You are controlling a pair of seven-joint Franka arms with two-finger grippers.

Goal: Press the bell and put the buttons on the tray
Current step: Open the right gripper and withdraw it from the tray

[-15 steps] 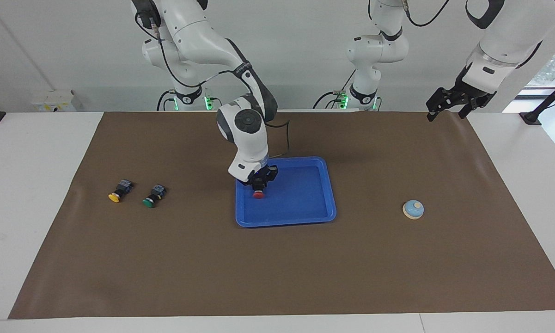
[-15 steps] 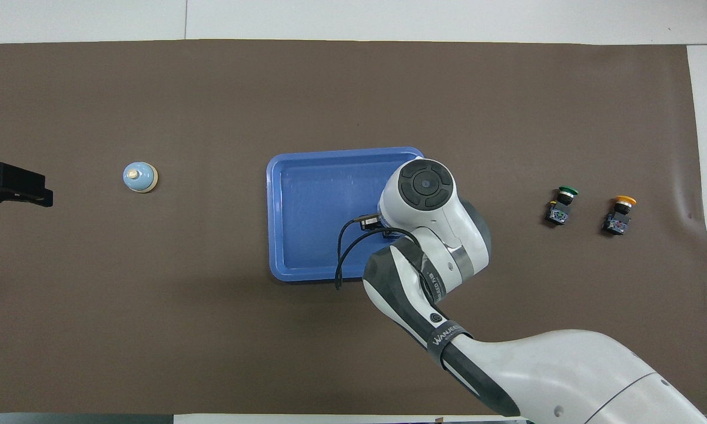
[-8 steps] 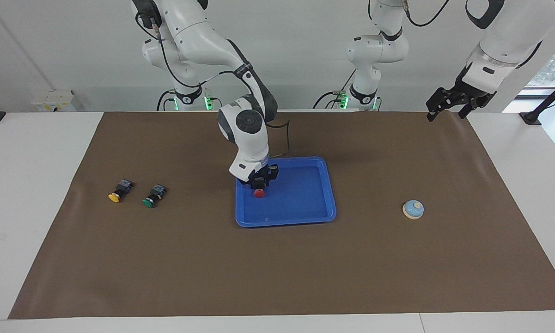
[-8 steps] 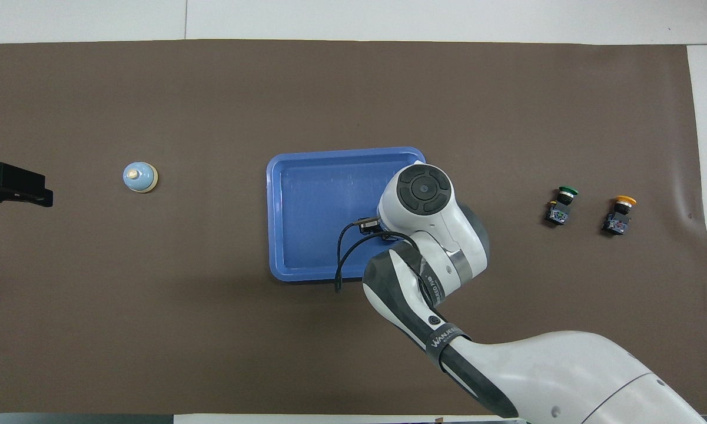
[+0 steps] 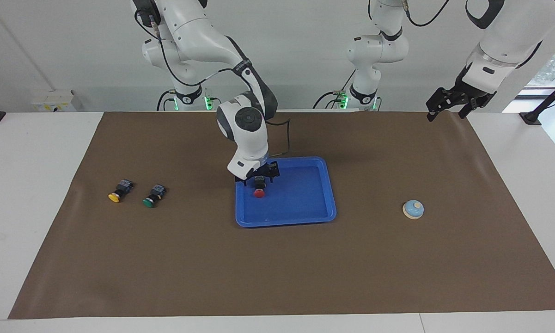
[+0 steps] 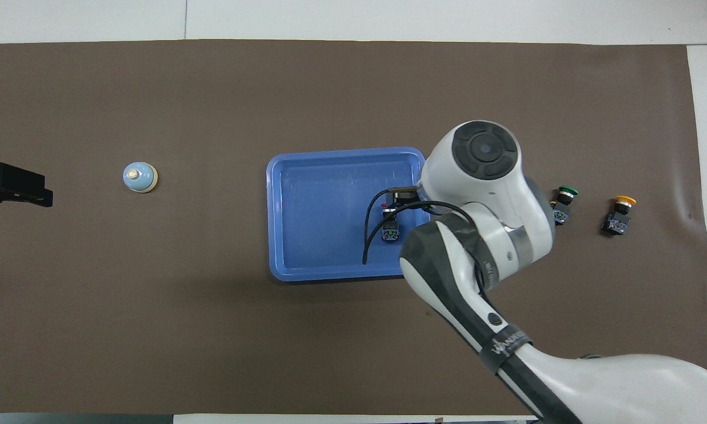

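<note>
The red button (image 5: pixel 259 193) lies on its side in the blue tray (image 5: pixel 300 203), at the tray's side toward the right arm's end; it also shows in the overhead view (image 6: pixel 390 229). My right gripper (image 5: pixel 259 178) hangs just above it, open, not touching it. The green button (image 5: pixel 151 199) and yellow button (image 5: pixel 116 194) lie on the mat toward the right arm's end. The bell (image 5: pixel 413 209) stands on the mat toward the left arm's end. My left gripper (image 5: pixel 448 108) waits raised over the mat's edge at that end.
A brown mat (image 5: pixel 277 268) covers the table. In the overhead view my right arm (image 6: pixel 483 194) partly covers the green button (image 6: pixel 567 192) and the tray's edge (image 6: pixel 306 271). A black cable (image 6: pixel 368 235) hangs from the wrist over the tray.
My right gripper has let go of the red button, which now lies in the tray, and has risen a little. The right arm's elbow has swung toward the right arm's end. The left arm is still.
</note>
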